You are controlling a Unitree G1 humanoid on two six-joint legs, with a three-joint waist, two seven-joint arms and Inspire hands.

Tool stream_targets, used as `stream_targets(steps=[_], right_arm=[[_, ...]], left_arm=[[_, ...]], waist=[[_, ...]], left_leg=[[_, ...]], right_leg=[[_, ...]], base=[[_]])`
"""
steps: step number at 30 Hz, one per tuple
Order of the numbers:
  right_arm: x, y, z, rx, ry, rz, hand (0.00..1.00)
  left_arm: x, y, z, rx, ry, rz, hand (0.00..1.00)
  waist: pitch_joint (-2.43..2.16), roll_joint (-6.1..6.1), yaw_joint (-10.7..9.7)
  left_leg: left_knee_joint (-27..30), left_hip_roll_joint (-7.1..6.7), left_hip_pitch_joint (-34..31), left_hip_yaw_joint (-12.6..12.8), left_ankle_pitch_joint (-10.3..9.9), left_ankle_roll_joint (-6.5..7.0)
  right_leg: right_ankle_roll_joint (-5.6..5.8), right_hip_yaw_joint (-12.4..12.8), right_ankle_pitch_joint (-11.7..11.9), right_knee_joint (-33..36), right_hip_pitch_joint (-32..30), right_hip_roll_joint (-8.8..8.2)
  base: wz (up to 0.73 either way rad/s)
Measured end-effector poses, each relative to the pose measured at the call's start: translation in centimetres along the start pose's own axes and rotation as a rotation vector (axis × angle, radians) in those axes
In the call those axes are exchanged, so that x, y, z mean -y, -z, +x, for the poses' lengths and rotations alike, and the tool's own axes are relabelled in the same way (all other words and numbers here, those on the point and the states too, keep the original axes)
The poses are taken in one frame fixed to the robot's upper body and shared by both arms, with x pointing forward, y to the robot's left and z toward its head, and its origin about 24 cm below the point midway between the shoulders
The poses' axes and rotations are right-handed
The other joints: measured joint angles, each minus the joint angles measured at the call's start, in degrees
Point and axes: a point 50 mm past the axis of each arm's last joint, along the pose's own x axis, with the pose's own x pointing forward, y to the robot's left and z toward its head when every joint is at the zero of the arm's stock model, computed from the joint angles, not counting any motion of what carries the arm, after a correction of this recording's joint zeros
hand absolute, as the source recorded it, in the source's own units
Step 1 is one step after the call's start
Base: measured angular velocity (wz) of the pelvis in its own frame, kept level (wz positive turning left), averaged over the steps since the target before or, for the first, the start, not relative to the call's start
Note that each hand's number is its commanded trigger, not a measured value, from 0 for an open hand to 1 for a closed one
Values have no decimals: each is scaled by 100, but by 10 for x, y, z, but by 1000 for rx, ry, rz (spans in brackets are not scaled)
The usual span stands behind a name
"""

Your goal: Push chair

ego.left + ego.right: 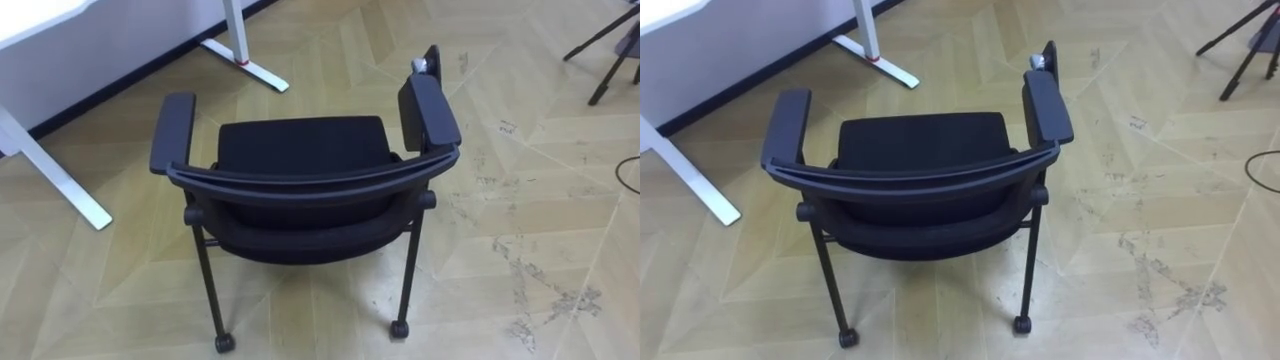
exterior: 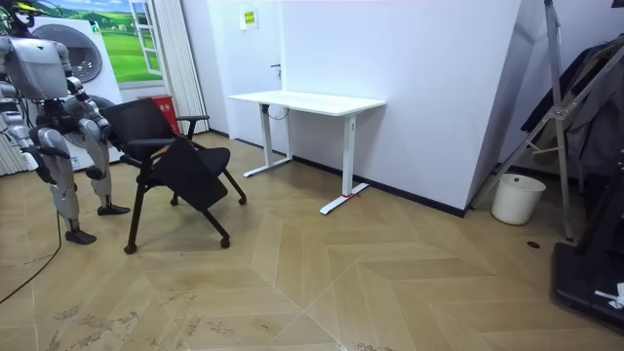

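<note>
A black chair with armrests and small castors stands on the wood floor just in front of me, its curved backrest nearest me and its seat facing a white desk. In the room view I stand at the room view's left, directly behind the chair. There my right hand and left hand are low by my sides, short of the backrest.
The white desk stands ahead at the upper left, with its leg and a floor foot close to the chair. Dark tripod legs reach in at the upper right. A white bucket stands by the far wall.
</note>
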Motion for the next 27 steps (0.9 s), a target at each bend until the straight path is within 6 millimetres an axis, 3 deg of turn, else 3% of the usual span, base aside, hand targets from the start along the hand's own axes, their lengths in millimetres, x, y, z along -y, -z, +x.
stream_targets(steps=[15,24,27], right_arm=[[0,0,0,0,10,-1,0],[2,-1,0,-1,4,-10,0],[1,-4,0,5,-15,-23,0]], left_arm=[[0,-1,0,16,-2,-10,0],[-11,14,-7,11,-49,-194,0],[-17,19,-9,17,-80,-236,0]], waist=[[17,-41,71],[25,-94,101],[16,-145,266]], left_leg=[[0,-3,1,0,0,1],[-1,-14,-5,-104,0,0],[1,-21,-28,-174,0,1]], right_leg=[[1,5,-1,6,-2,-5],[5,-98,-23,-1,111,-17],[9,-198,-30,-4,134,-28]], base=[[0],[6],[17]])
